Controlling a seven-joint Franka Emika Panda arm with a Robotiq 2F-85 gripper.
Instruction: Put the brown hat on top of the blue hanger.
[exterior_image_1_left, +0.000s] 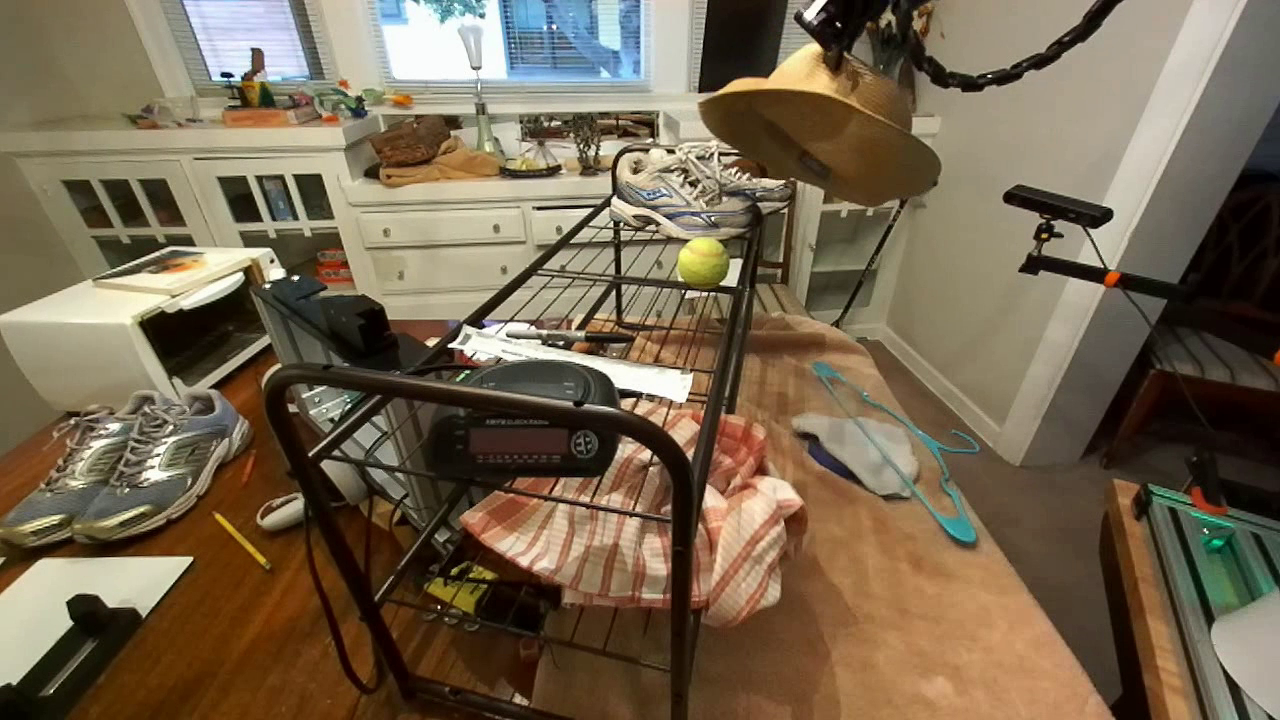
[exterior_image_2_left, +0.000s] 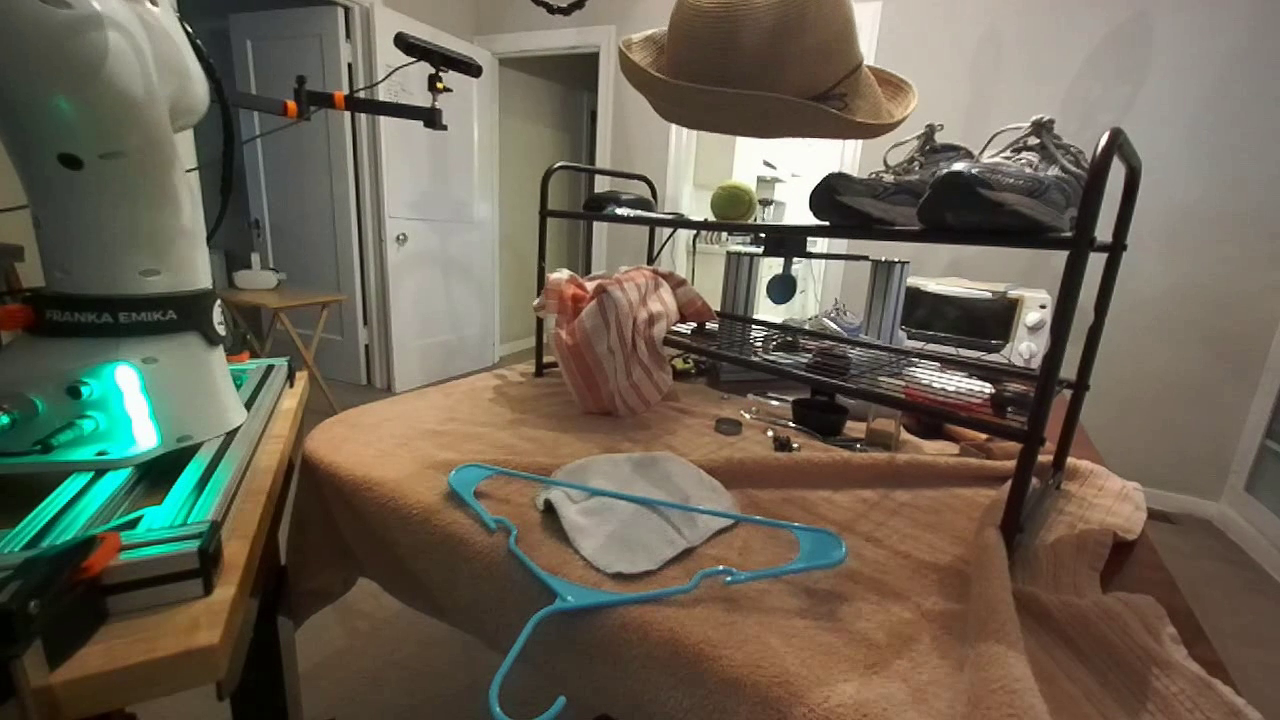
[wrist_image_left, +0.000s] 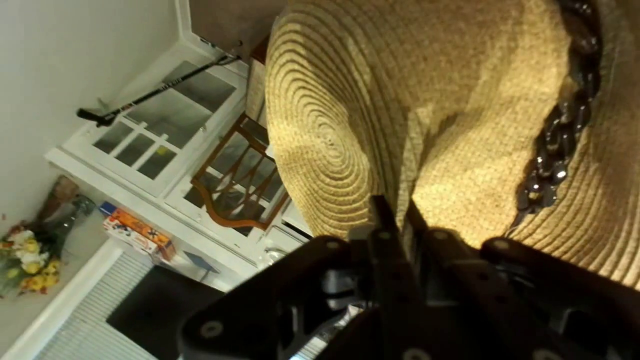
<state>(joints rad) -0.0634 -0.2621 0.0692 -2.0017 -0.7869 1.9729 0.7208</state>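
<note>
The brown hat hangs in the air at the upper right in an exterior view, crown up and brim tilted. It also shows at the top in an exterior view, its top cut off. My gripper is shut on a pinched fold of the crown in the wrist view, where the hat fills the right side. The gripper also shows above the hat in an exterior view. The blue hanger lies flat on the blanket, partly over a grey cloth, below the hat and apart from it. It also shows in an exterior view.
A black wire rack stands beside the hanger, bearing shoes, a tennis ball and a clock radio. A striped cloth bulges from the rack's lower level. The blanket drapes over the table's edge.
</note>
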